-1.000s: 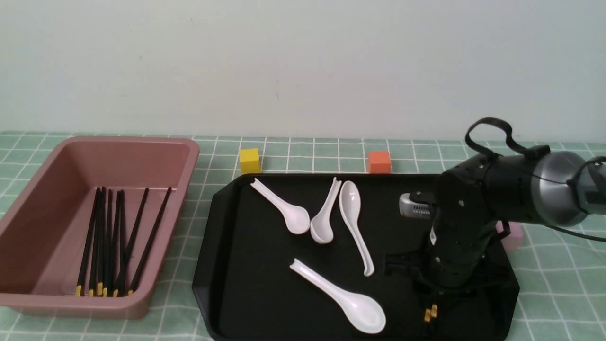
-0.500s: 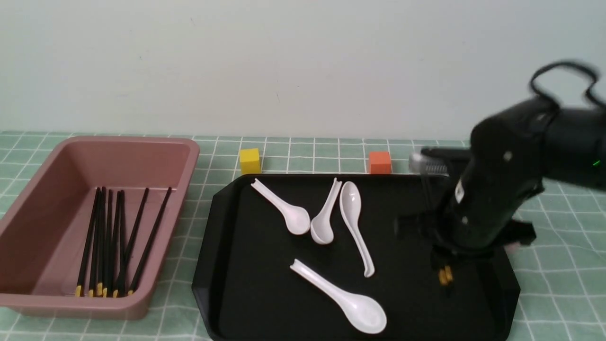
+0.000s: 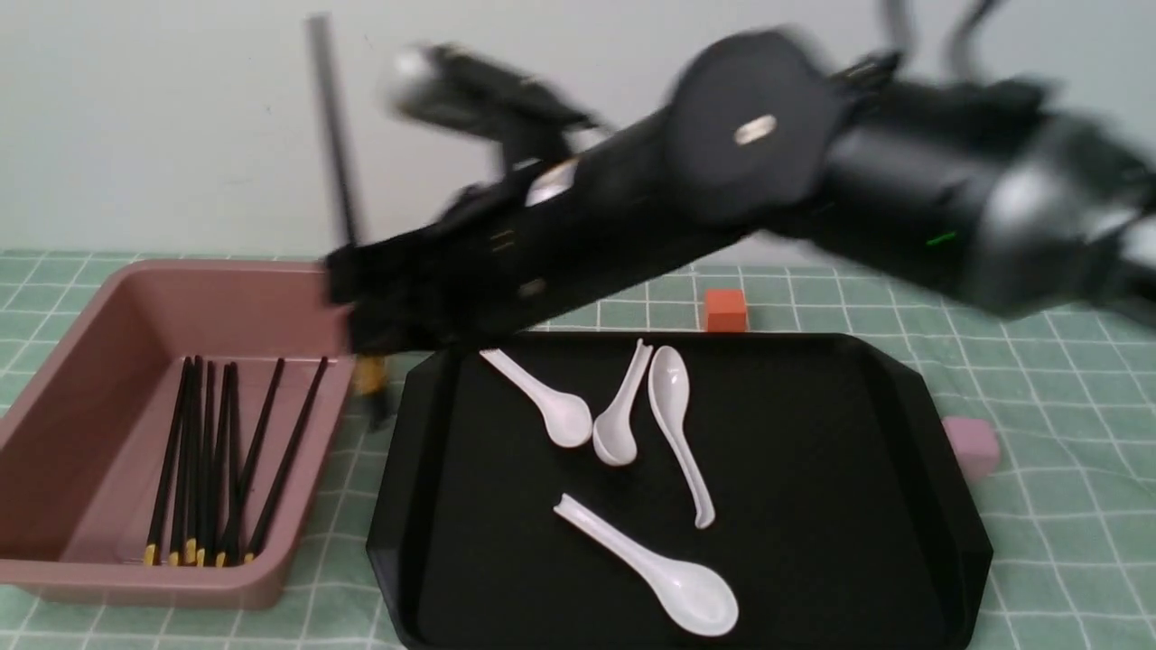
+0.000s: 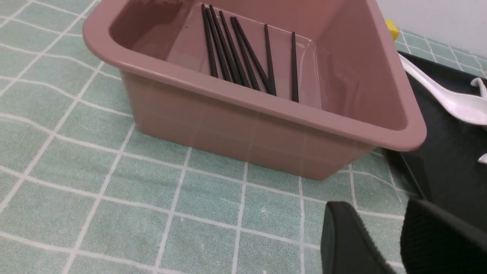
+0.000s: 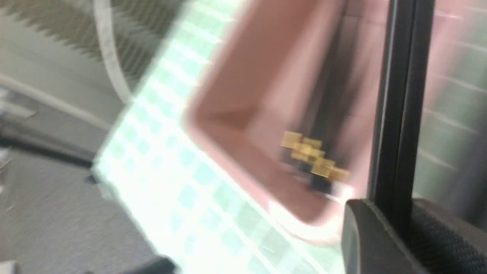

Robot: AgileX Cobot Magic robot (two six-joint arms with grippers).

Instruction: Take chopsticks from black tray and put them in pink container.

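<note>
My right arm reaches across, blurred, and its gripper (image 3: 348, 311) hangs over the near right rim of the pink container (image 3: 226, 289). It is shut on a pair of chopsticks (image 3: 336, 153) that stand nearly upright, their yellow bands (image 3: 368, 375) below the fingers. In the right wrist view the black chopsticks (image 5: 399, 95) are clamped in the gripper (image 5: 395, 220) above the pink container (image 5: 236, 95). Several more chopsticks (image 3: 217, 460) lie inside. The black tray (image 3: 813, 506) holds no chopsticks. My left gripper (image 4: 384, 243) is open over the cloth beside the pink container (image 4: 266, 102).
Several white spoons (image 3: 542, 402) lie on the tray, one near its front edge (image 3: 650, 564). An orange cube (image 3: 724, 309) sits behind the tray, a pale pink cube (image 3: 971, 447) at its right. A yellow cube (image 4: 392, 28) shows behind the container. Green checked cloth covers the table.
My right arm lifted the chopsticks off the tray's right side and swung them fast to the left, up to the pink container's rim. Spoons and container stayed put.
</note>
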